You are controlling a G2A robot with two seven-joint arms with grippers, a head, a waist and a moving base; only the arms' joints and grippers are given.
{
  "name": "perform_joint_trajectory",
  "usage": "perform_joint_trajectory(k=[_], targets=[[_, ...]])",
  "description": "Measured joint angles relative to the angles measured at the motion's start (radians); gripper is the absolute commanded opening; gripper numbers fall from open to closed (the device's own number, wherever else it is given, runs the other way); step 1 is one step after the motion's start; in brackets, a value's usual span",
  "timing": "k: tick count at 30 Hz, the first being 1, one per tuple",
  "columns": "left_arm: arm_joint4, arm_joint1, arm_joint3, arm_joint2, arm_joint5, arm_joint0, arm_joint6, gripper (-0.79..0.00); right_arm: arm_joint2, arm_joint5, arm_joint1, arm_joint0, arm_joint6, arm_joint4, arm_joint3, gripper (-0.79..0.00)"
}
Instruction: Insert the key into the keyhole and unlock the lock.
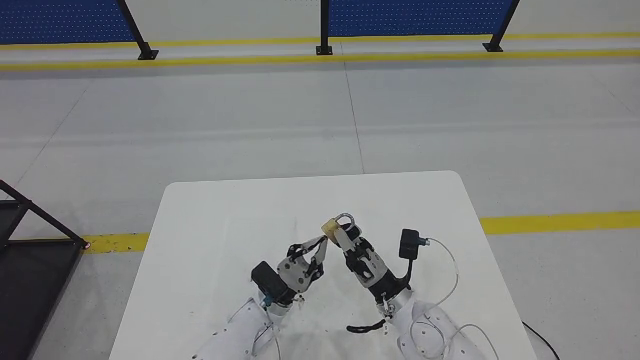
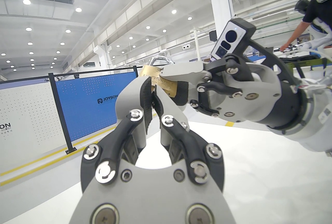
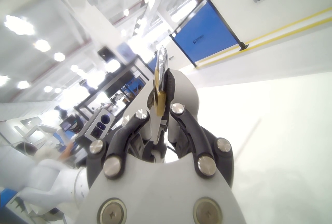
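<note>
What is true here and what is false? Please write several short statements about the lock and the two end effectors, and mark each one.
1. The right end effector holds the brass padlock. True.
2. The brass padlock lies flat on the white table. False: it is held up in the air above the table.
3. The left end effector is right at the padlock's body. True.
4. The shackle is black. False: it is silver.
5. The left end effector is spread wide open. False: its fingers are closed together.
</note>
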Motion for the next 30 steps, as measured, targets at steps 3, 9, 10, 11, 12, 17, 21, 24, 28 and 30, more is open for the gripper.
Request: perform_joint_trajectory(k=[3,9,10,11,12,17,21,24,28,30], targets=[[0.006,-0.002,0.006,0.002,0.012,-0.003,0.01,-0.785,0.0,0.001,0.0,0.0,0.001,0.002,0.0,-0.785],[0.02,-0.007,0.019,0.007,0.053,-0.008,0.028,-0.785,0.001,0.006,-0.001,0.0,0.007,0.007,0.0,-0.785],[0.021,-0.007,0.021,0.008,0.057,-0.009,0.031,-0.785,0.001,0.007,-0.001,0.0,0.007,0.007,0.0,-0.785],[0.023,-0.008,0.024,0.009,0.062,-0.011,0.035,-0.785,0.001,0.009,-0.001,0.0,0.008,0.008,0.0,-0.785],[0.026,-0.009,0.026,0.009,0.07,-0.012,0.038,-0.785,0.001,0.011,-0.001,0.0,0.008,0.009,0.0,-0.785],[0.037,-0.015,0.041,0.015,0.115,-0.018,0.052,-0.785,0.003,0.016,-0.001,0.001,0.009,0.015,0.0,-0.785],[0.036,-0.019,0.051,0.019,0.124,-0.023,0.058,-0.785,0.004,0.017,-0.002,0.001,0.01,0.019,0.0,-0.785],[0.03,-0.022,0.056,0.021,0.12,-0.027,0.061,-0.613,0.005,0.017,-0.002,0.001,0.012,0.02,0.001,-0.785],[0.025,-0.024,0.062,0.022,0.109,-0.03,0.06,-0.326,0.006,0.014,-0.002,0.002,0.011,0.022,0.002,-0.785],[0.022,-0.024,0.063,0.021,0.102,-0.031,0.06,-0.289,0.006,0.011,-0.002,0.003,0.012,0.023,0.004,-0.785]])
